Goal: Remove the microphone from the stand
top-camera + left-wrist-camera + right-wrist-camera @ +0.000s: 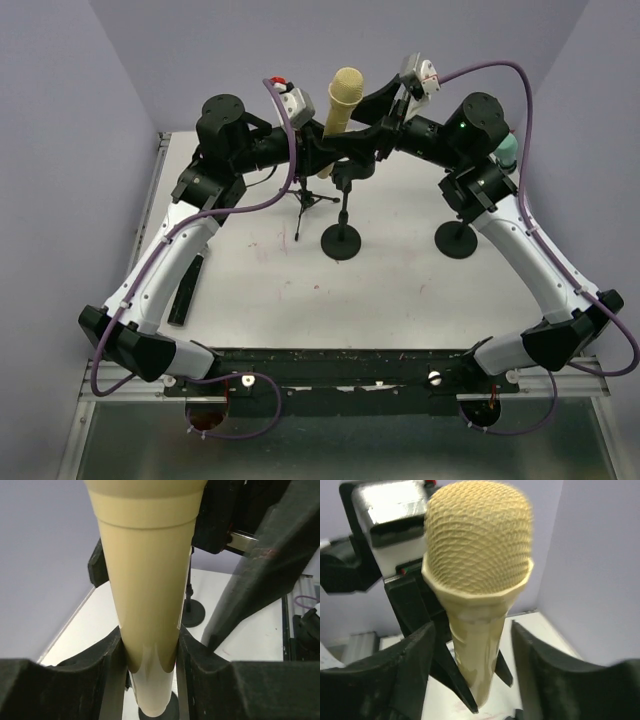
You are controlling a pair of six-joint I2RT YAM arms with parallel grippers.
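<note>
The cream microphone (343,100) stands nearly upright in the air, mesh head up. My left gripper (320,140) is shut on its handle; in the left wrist view both fingers (107,665) press the microphone body (150,590). Its lower end hangs free above a dark round base. My right gripper (372,125) is open; in the right wrist view its fingers (415,655) stand either side of the microphone (480,565) with gaps. The black stand (344,200) with its round base (341,242) is just below both grippers.
A second round black base (456,238) sits right of the stand. A small black tripod (305,205) stands to its left. A flat black bar (187,290) lies near the left table edge. A teal object (508,150) is at the back right.
</note>
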